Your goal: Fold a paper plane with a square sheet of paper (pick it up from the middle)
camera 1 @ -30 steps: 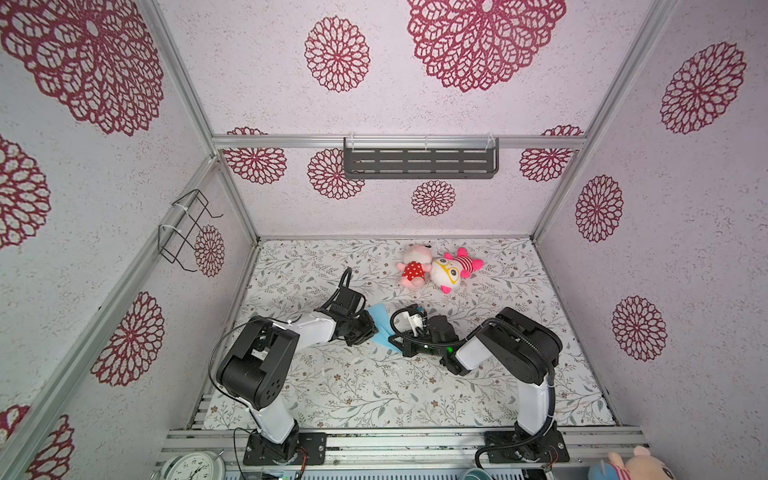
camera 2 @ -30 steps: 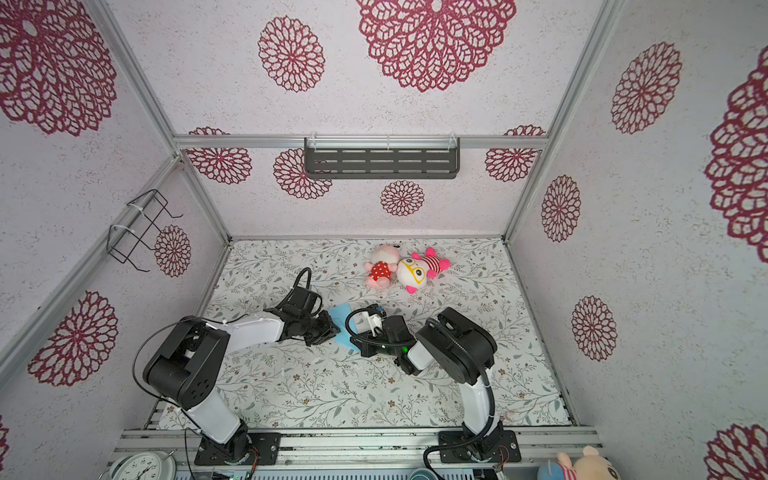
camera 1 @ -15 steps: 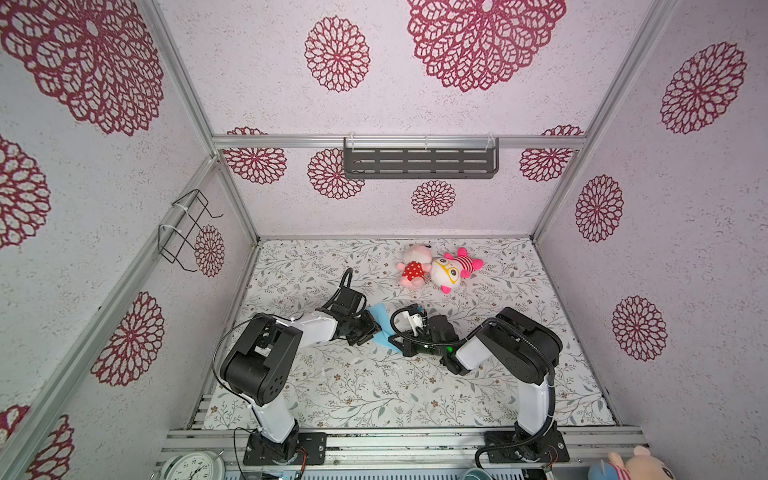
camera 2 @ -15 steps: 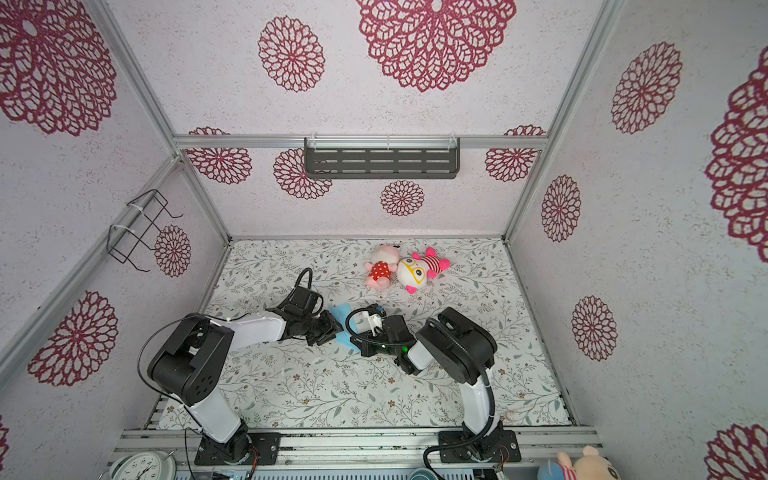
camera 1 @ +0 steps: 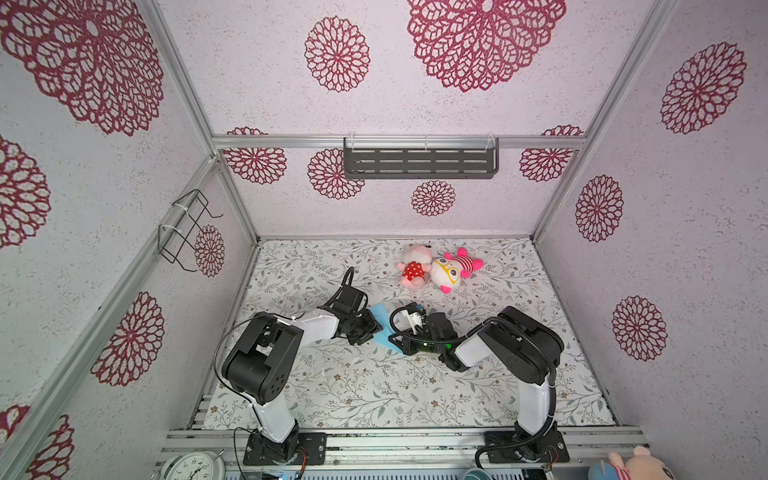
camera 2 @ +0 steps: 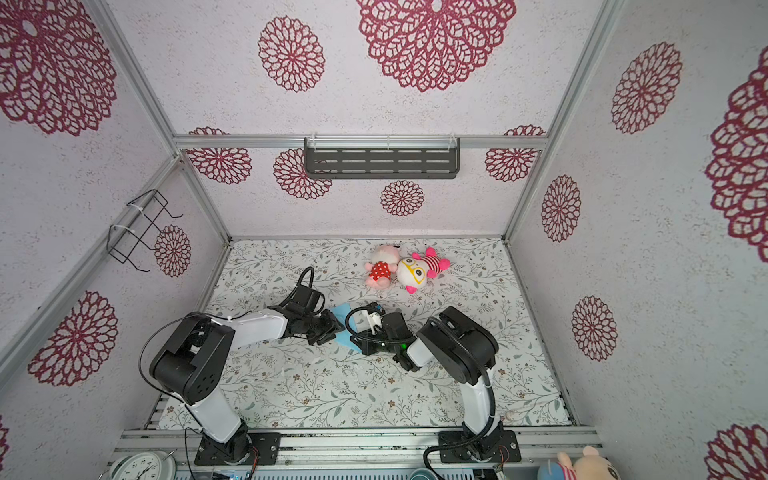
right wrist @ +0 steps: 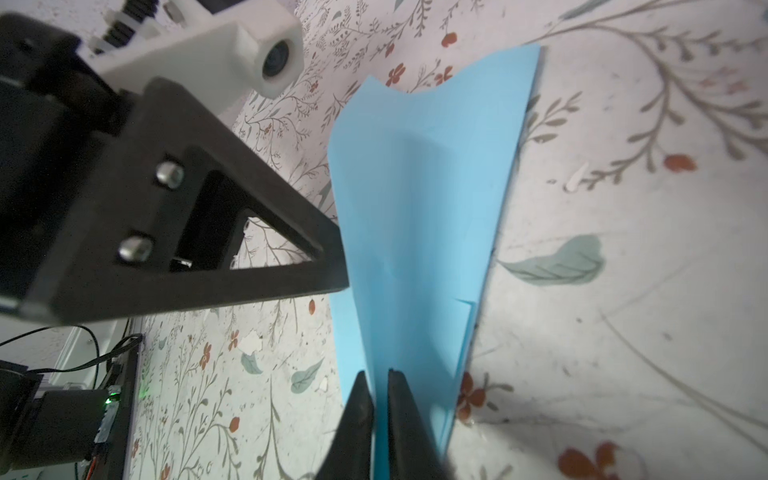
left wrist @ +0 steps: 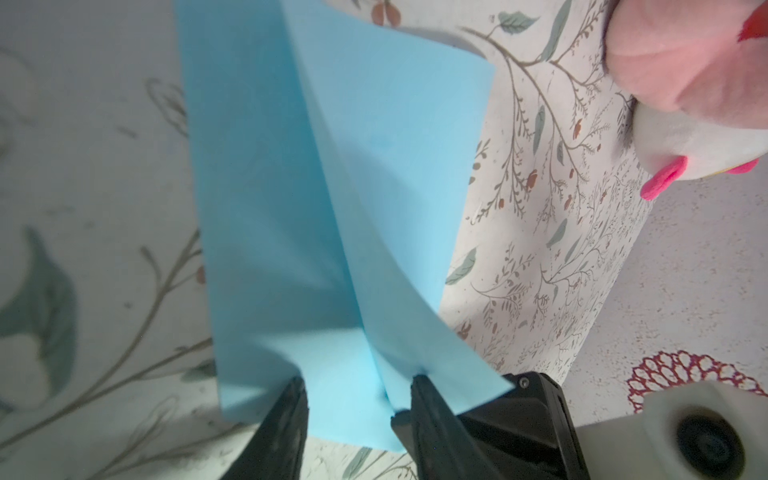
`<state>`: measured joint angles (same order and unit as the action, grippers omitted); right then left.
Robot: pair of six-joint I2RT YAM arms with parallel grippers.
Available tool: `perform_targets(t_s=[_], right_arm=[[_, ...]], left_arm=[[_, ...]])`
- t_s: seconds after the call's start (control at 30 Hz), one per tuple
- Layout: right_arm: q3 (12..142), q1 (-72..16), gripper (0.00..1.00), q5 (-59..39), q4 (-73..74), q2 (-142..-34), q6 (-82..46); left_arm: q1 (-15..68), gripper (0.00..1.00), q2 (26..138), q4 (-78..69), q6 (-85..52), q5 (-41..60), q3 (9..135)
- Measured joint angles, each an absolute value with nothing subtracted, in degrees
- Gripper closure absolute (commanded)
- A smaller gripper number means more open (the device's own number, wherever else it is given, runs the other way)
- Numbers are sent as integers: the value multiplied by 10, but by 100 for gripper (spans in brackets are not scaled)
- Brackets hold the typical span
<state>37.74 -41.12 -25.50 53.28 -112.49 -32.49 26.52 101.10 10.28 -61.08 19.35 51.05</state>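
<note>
The light-blue sheet of paper lies mid-table between my two grippers, folded into a narrow tapering shape with a raised centre ridge. My left gripper is open at the paper's wider end. Its two fingers stand apart with a flat ply of the paper between them, and the raised fold brushes one fingertip. My right gripper is shut on the thin upright ridge at the narrow end. In both top views the gripper bodies hide most of the paper.
Two pink plush toys lie side by side behind the paper, near the back wall. A dark shelf hangs on the back wall and a wire basket on the left wall. A clock sits below the front rail.
My left gripper's jaws have opened and let go of the paper. The right gripper keeps its pinch and both arms stay almost in place.
</note>
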Motion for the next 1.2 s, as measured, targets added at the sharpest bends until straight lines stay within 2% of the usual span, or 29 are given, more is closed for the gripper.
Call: perform_targets(t_s=[0.5,0.77,0.9,1.2], right_arm=[[377,-404,91,-258,537,-1125,-388],[373,-400,83,-257,529,-1118,-408],[370,-397,84,-258,523,-1110,-408],[373,-389,92,-275,506,-1108,-412]], left_arm=[[273,50,1027,152,-593,182,548],[284,50,1047,207,-582,159,588],[289,50,1058,238,-579,149,611],[295,51,1079,277,-572,138,637]])
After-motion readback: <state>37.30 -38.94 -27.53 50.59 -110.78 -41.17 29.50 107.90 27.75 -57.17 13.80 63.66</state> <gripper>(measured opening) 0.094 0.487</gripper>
